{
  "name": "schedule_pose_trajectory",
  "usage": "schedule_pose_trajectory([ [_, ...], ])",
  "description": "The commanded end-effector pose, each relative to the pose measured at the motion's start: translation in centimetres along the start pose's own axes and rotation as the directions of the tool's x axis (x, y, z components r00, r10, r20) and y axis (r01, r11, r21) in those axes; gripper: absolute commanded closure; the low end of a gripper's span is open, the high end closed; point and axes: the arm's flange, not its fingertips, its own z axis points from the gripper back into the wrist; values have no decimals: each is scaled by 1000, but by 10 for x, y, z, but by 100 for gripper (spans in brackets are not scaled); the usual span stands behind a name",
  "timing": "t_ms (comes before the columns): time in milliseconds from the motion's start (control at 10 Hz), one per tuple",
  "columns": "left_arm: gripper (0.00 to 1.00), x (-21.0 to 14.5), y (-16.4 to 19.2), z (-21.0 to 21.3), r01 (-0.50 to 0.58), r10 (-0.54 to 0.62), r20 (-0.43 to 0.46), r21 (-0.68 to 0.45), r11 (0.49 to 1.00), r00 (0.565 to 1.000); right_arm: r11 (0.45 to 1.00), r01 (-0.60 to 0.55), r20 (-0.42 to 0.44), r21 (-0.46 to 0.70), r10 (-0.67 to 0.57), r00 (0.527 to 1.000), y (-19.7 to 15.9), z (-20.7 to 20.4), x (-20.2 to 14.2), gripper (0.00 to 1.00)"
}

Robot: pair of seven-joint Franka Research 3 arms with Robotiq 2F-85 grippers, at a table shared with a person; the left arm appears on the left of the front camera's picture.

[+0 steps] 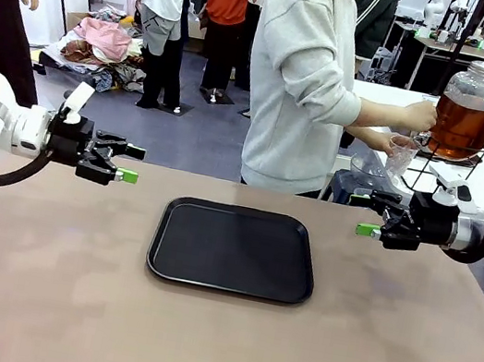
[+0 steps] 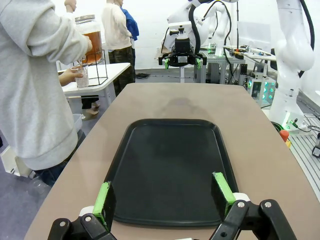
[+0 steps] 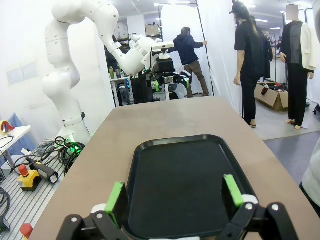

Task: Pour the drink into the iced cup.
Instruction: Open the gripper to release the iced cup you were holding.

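I see my left gripper (image 1: 130, 164) and right gripper (image 1: 367, 214) hovering with jaws spread, empty, facing each other across a black tray (image 1: 234, 248) lying between them. Beyond my right gripper, on a side table, a person's hand (image 1: 420, 115) holds a clear cup (image 1: 401, 154) at the jar of amber drink (image 1: 467, 122).
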Motion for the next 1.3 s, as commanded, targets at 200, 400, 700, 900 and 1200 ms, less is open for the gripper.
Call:
schedule_pose_trajectory([
  [200, 0, 1, 4, -1, -9, 9, -2, 0, 1000, 1000, 1000, -7, -1, -3, 7, 1000, -1, -1, 3, 0],
  [400, 0, 1, 4, -1, -9, 9, -2, 0, 1000, 1000, 1000, -7, -1, -3, 7, 1000, -1, -1, 3, 0],
  [700, 0, 1, 4, -1, -9, 9, -2, 0, 1000, 1000, 1000, -7, -1, -3, 7, 1000, -1, -1, 3, 0],
  [900, 0, 1, 4, -1, -9, 9, -2, 0, 1000, 1000, 1000, -7, -1, -3, 7, 1000, -1, -1, 3, 0],
  [1200, 0, 1, 4, -1, -9, 9, -2, 0, 1000, 1000, 1000, -7, -1, -3, 7, 1000, -1, -1, 3, 0],
])
